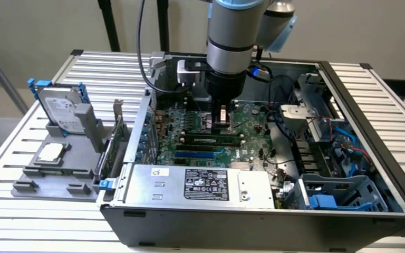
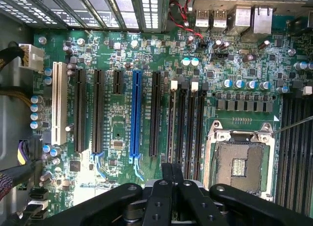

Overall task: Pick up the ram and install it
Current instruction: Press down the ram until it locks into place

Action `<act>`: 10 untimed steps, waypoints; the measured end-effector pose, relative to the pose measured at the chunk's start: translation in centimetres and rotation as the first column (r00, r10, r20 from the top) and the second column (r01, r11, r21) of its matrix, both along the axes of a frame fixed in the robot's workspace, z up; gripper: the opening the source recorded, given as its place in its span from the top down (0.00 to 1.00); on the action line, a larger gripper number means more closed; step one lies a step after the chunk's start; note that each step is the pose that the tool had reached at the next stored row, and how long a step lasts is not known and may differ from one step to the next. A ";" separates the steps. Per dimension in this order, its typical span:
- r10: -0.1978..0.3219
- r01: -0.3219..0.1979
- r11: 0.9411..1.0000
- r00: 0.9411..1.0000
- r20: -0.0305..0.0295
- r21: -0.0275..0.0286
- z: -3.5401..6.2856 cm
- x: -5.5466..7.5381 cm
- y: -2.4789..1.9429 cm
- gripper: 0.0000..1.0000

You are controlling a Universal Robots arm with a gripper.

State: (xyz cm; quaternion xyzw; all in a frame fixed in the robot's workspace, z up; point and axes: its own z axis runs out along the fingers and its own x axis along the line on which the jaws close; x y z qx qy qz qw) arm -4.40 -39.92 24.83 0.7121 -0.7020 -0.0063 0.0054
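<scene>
Lying in a motherboard point(image 2: 115, 125) slot, the ram point(image 1: 212, 139) is sitting just at six o'clock from the gripper point(image 1: 220, 120) in the exterior view (inside the open computer case point(image 1: 188, 224)). The gripper's fingers point(image 2: 166, 182) are pressing together, clasping nothing visible.

The arm point(image 1: 232, 37) hangs straight down, wrist vertical — its gripper point(image 2: 172, 173) pointing downward, black fingers point(image 2: 166, 187) pressed together, nothing between them.
</scene>
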 end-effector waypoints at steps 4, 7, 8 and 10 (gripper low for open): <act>0.000 0.000 1.000 1.000 0.000 0.000 0.00 0.0 0.00 0.89; 0.000 0.000 1.000 1.000 0.000 0.000 0.00 0.0 0.00 0.89; 0.000 0.000 1.000 1.000 0.000 0.000 0.00 0.0 0.00 0.89; 0.000 0.000 1.000 1.000 0.000 0.000 0.00 0.0 0.00 0.89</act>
